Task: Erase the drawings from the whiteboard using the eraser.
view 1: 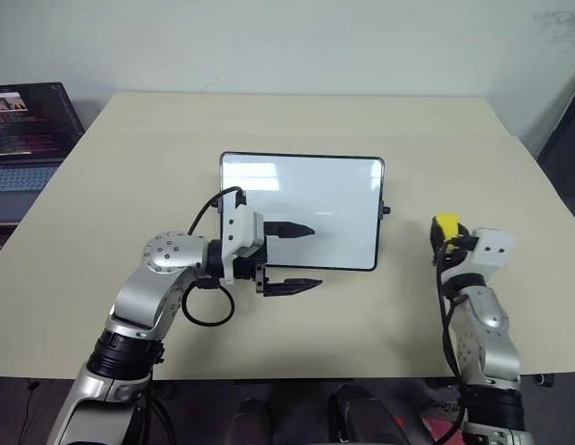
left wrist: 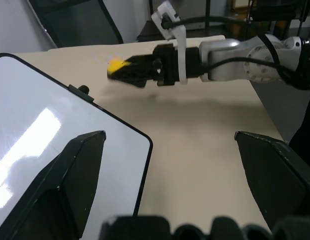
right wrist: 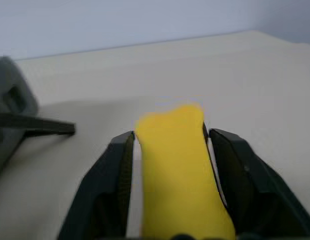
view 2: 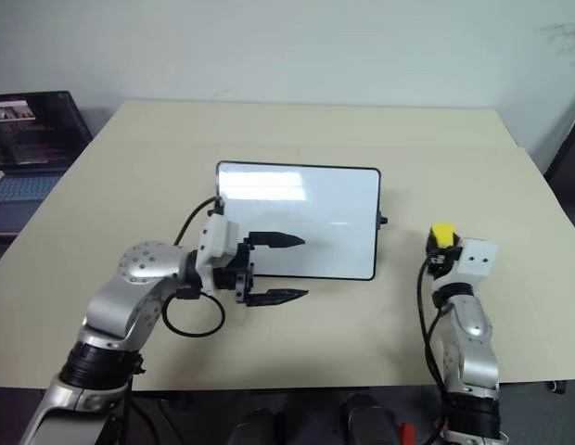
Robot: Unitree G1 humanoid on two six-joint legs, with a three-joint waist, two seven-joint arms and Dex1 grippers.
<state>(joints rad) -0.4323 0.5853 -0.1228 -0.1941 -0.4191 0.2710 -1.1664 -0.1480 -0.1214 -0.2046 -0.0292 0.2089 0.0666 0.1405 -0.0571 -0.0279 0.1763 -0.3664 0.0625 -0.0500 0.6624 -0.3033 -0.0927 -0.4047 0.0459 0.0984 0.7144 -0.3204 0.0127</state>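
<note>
Between your right gripper's (right wrist: pixel 167 165) jaws sits the yellow eraser (right wrist: pixel 177 170), a black finger close along each side, though you cannot tell whether they pinch it. That gripper is raised off the surface (view 1: pixel 362 315) near its right edge, well apart from the whiteboard (view 1: pixel 306 209). Your left gripper (view 1: pixel 297 258) has its jaws spread wide, one finger in front of the whiteboard's lower left corner, the other over bare surface. The whiteboard stands upright mid-surface. A laptop (view 1: pixel 28 130) sits beyond the far left corner.
</note>
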